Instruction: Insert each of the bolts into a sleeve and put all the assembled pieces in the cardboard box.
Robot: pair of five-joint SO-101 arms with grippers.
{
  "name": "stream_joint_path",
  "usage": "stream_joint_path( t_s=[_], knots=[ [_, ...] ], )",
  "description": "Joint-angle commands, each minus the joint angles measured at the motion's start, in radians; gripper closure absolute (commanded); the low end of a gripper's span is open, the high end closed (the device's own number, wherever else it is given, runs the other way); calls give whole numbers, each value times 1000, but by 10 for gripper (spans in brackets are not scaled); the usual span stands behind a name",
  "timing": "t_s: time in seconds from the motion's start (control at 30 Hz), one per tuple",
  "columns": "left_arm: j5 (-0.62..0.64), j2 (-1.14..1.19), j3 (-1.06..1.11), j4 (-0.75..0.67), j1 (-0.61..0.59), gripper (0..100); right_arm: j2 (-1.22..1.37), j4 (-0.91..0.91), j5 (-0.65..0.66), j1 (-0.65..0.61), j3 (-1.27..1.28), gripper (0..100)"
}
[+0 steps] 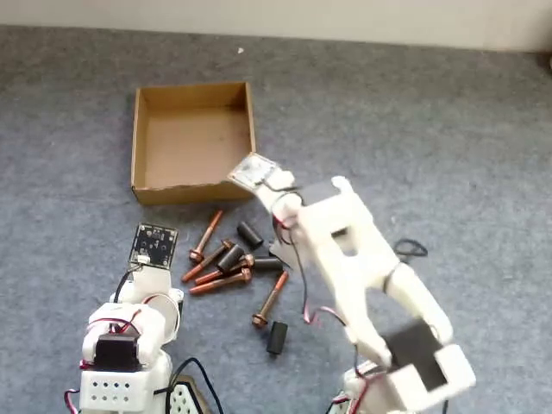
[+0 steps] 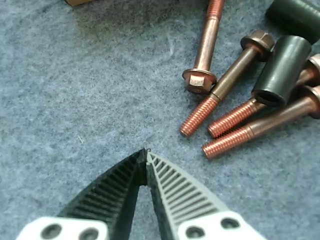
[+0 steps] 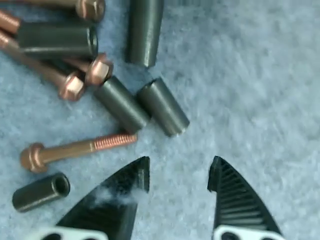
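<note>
Lying loose beside the cardboard box (image 1: pixel 135 138), bolts (image 1: pixel 220 283) and sleeves (image 1: pixel 250 234) were seen from above. Left wrist: the left gripper (image 2: pixel 146 156) was shown closed, empty, near bolt threads (image 2: pixel 195 117). Right wrist: the right gripper (image 3: pixel 179 172) was spread, empty, near a sleeve (image 3: pixel 163 106) judged rigid, slippery, best pinched mid-barrel.

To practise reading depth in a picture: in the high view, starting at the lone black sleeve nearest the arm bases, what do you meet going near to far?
lone black sleeve → single bolt → heap of bolts and sleeves → cardboard box
</note>
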Motion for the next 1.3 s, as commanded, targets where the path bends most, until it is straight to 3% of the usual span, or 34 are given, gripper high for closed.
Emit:
stream_joint_path(
  t_s=[0.0,0.57,0.93,1.07,1.27],
  knots=[
    [-17,-4,19,3,-10,993,82,7,8,-50,-119,807],
    [-17,-4,19,3,-10,993,260,-151,9,-30,-148,807],
    [-17,-4,19,3,-10,993,265,-151,15,-15,-143,808],
    [-17,-4,19,3,-10,993,266,-151,101,-15,-143,894],
    [-17,-4,19,3,-10,993,266,-151,115,-18,-140,981]
  ],
)
